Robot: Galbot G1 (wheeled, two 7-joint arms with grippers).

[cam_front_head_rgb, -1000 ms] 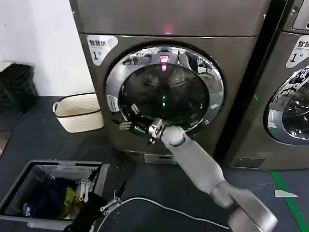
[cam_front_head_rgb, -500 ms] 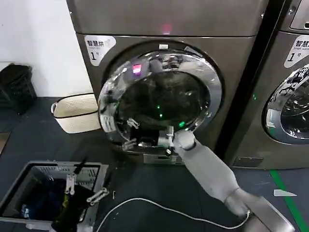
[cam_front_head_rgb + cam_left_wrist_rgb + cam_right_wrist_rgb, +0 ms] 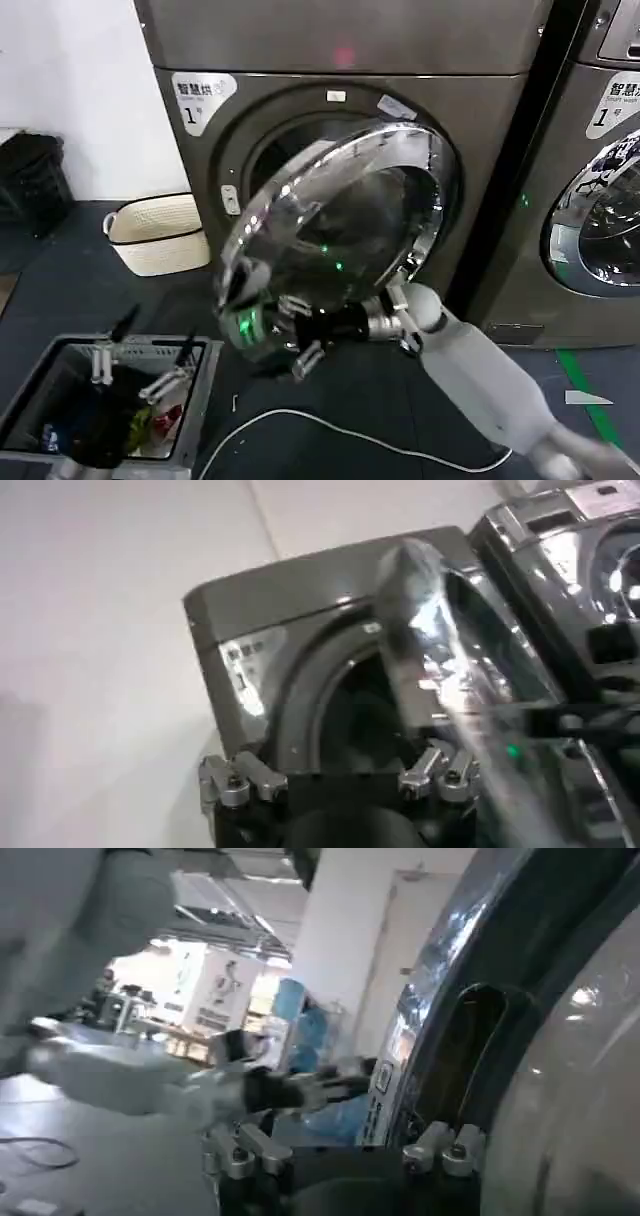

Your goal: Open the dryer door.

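Bronze-grey dryer (image 3: 480,200) sticker "1", dryer door (image 3: 330,240) ajar — right gripper (image 3: 300,335)

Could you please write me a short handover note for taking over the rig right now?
Right gripper: at the lower rim of the dryer door, fingers open around the edge.
Left gripper: open, idle, low over the laundry basket.
Done: the door is unlatched and swung partway out from the dryer; part of the drum opening shows.
Left: swing the door fully open, then back the right gripper away.
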